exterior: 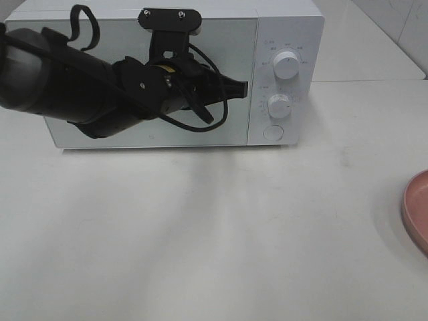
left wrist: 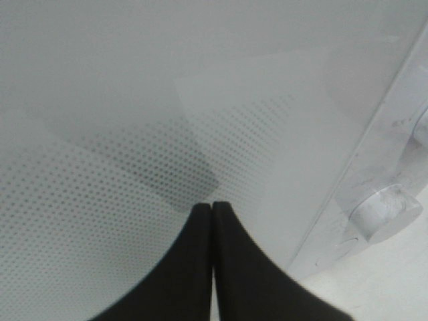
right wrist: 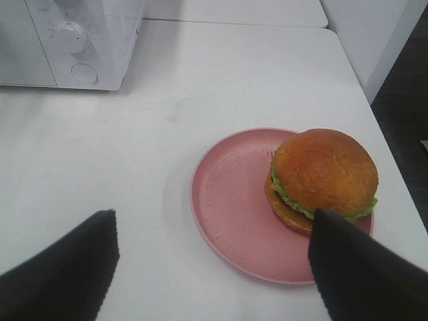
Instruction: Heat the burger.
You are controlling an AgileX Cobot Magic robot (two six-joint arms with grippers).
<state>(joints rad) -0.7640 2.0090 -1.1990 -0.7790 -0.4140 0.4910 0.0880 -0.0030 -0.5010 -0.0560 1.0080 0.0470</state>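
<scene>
Reaching across the closed door of the white microwave (exterior: 167, 73), the left gripper (left wrist: 212, 208) has its 2 black fingers pressed together, tips close to the dotted door glass, just left of the control panel with its 2 knobs (exterior: 287, 65) and round button. The burger (right wrist: 322, 179) sits on the pink plate (right wrist: 227, 200) on the white table (exterior: 200, 234), well right of the microwave. The right gripper (right wrist: 214, 257) hangs above the plate, jaws wide, holding nothing.
</scene>
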